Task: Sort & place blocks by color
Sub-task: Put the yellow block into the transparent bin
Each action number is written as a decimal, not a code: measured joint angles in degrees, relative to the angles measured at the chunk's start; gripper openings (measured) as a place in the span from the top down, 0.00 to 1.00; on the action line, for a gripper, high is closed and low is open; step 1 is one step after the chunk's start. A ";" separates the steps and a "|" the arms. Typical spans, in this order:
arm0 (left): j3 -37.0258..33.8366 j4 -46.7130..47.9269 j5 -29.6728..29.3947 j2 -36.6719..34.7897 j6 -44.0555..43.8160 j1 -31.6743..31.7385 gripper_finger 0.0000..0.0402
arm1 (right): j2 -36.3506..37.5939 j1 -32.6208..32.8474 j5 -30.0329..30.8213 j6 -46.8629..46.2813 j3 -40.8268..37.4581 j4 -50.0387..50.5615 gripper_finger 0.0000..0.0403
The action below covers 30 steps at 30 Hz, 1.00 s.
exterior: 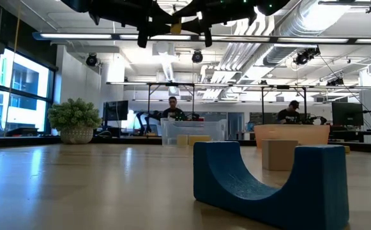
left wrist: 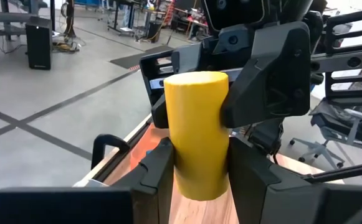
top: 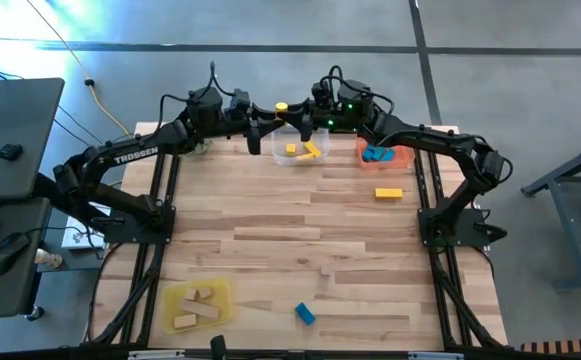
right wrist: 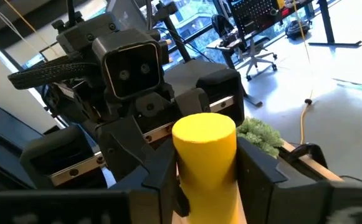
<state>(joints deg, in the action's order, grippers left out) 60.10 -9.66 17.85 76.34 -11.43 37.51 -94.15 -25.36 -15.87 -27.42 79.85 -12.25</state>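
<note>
Yellow cylinder block (top: 282, 106) held in the air above the clear tray (top: 283, 154) at the table's far edge, long axis upright in both wrist views. Left gripper (left wrist: 196, 174) and right gripper (right wrist: 207, 177) meet there, arms stretched inward, both pinching it.

Trays, three: clear tray (top: 279, 152) at 12 o'clock, orange tray (top: 404, 158) at 1 o'clock, yellow tray (top: 174, 297) at 7 o'clock.
Yellow blocks (top: 313, 151) in clear tray: three.
Blue blocks (top: 375, 155) in orange tray: bunched, count unclear.
Plain wood blocks (top: 203, 296) in yellow tray: two or three, overlapping.
Loose on table, three: one yellow bar (top: 388, 193) at 2 o'clock, one blue arch block (top: 304, 314) at 6 o'clock, one plain wood block just beyond the arch.
Yellow cylinder (top: 282, 107): one, above 12 o'clock, clamped from both sides.
Grippers, two: left gripper (left wrist: 196, 165), right gripper (right wrist: 205, 168).
Plant (exterior: 75, 115): one.
People (exterior: 172, 108) in the room behind: two.
</note>
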 joint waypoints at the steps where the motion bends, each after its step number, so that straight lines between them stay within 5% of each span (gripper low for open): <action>1: 0.00 -0.07 0.11 0.08 -0.01 0.03 0.76 | 0.00 0.08 0.31 -0.02 0.00 0.00 0.73; 10: 0.00 -0.45 -0.38 0.23 0.44 0.07 0.72 | -0.02 0.24 1.68 -0.05 0.00 0.03 0.73; 23: -0.02 -0.41 -2.03 0.41 4.75 1.73 0.45 | -0.15 -0.10 6.11 3.88 0.00 3.87 0.74; 30: 0.00 2.51 -3.14 0.33 4.33 5.98 0.41 | -0.24 -2.45 11.31 7.45 0.00 13.48 0.74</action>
<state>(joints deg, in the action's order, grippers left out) 60.10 -7.15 14.70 76.66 -7.10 43.49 -94.39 -27.82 -4.57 -19.97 79.85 1.23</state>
